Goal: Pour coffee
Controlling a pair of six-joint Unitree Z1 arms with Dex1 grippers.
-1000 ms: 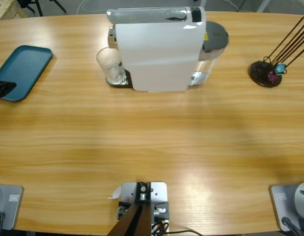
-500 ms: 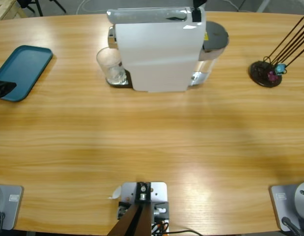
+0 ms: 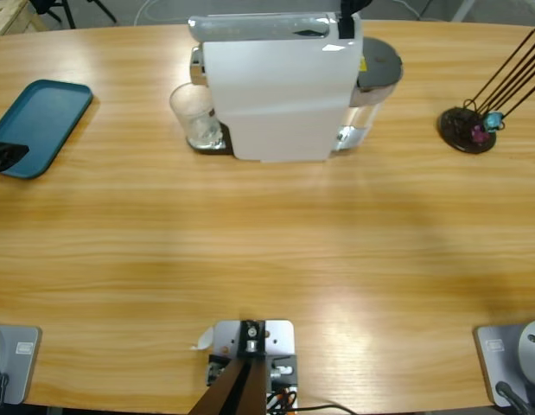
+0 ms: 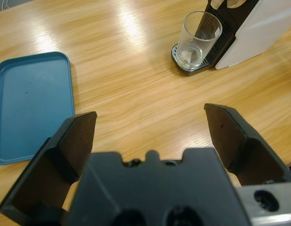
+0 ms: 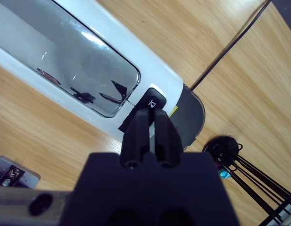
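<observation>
The right end effector (image 5: 151,123) was held closed at a black button (image 5: 151,102) marked with a cup icon on the white machine (image 3: 280,95), the left end effector (image 4: 152,127) was spread above the worktop (image 4: 136,75), and the glass (image 4: 198,40) under the spout was seen with no coffee.

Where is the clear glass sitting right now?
In the high view the clear glass stands upright on the drip tray at the left side of the white coffee machine, right of the blue tray.
</observation>
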